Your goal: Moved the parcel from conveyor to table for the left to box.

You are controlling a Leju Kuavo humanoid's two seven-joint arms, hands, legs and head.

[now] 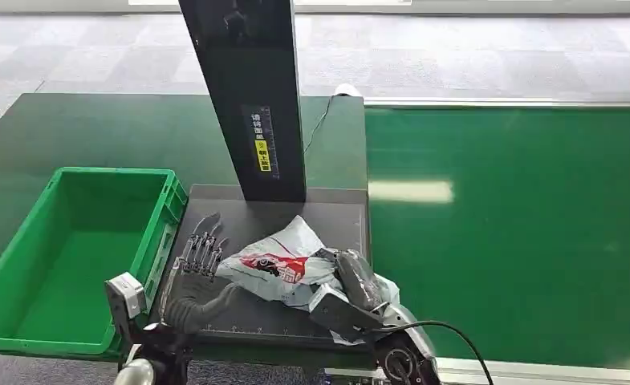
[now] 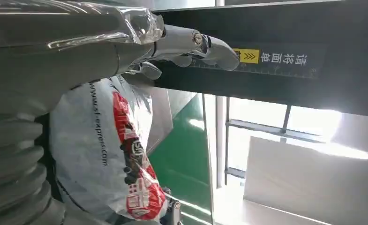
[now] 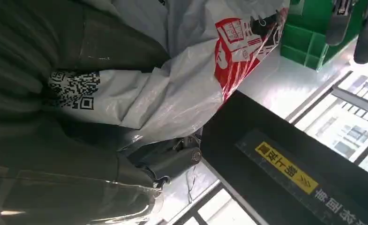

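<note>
Parcel [image 1: 283, 265]: head view, lies on the dark plate [image 1: 339, 216] near its front edge, beside the bin [image 1: 22, 321].
Right hand [image 1: 351, 281]: rests on the parcel's right side; grip likely, hand-off step.
Left hand [image 1: 201, 253]: fingers straight and spread, touching the parcel's left edge.
Left wrist view: parcel [image 2: 102, 154] just beside the empty left hand [image 2: 191, 47].
Right wrist view: right hand [image 3: 78, 140] holds the parcel [image 3: 172, 89].
Next: right lets go, left closes and lifts toward the bin.

This is a parcel-sorting station in a logistics hall: a green conveyor belt [image 1: 520, 233] runs beside a dark scanning table [image 1: 279, 220] with an upright post [image 1: 255, 96], a green plastic crate [image 1: 71, 257] at its left edge, grey carpet tiles [image 1: 456, 56] beyond.
</note>
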